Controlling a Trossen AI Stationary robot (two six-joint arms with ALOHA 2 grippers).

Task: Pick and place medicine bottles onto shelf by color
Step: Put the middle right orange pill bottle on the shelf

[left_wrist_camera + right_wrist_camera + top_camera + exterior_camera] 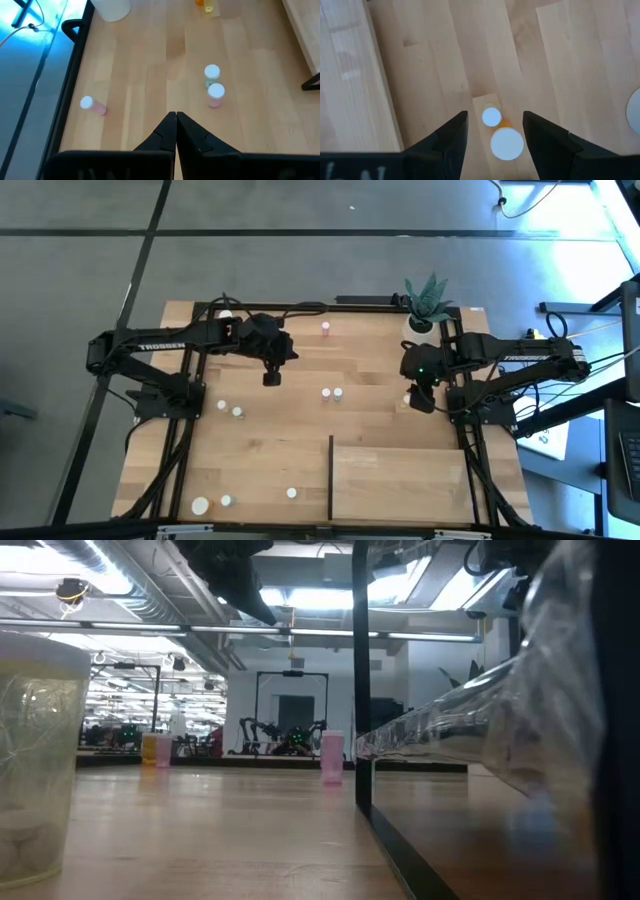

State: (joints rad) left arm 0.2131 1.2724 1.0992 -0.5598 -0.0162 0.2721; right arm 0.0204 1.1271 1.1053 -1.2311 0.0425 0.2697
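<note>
Your bottles are small round cylinders with flat white caps, scattered over the pale plank table [260, 440]. Two stand side by side at the table's middle [332, 394]; from the left wrist view one has a pink body [215, 95] and the one touching it a pale body [212, 75]. A pink bottle [326, 328] stands alone near the far edge. Two white-capped ones [230, 409] sit left of centre, and three more [200, 505] lie along the near edge on the left half. One orange and one yellow bottle with white caps [499, 131] stand close together on the right side of the table, directly below your right gripper [495, 131].

The shelf [400, 480] is a smooth rectangular light-wood panel in the near right corner, with a thin dark upright strip [331, 477] along its left side. No bottle rests on it.

Your right gripper's fingers [452, 135] stand moderately apart, straddling the orange and yellow bottles from above; contact cannot be confirmed. Your left gripper [176, 120] hangs above the far left part of the table, its dark tapered fingers pressed together and holding nothing.

A spiky green plant [428, 298] in a white pot [421, 326] stands at the far edge, just beside the right arm. In the low view, a translucent ribbed container [35, 750] sits close at the left.
</note>
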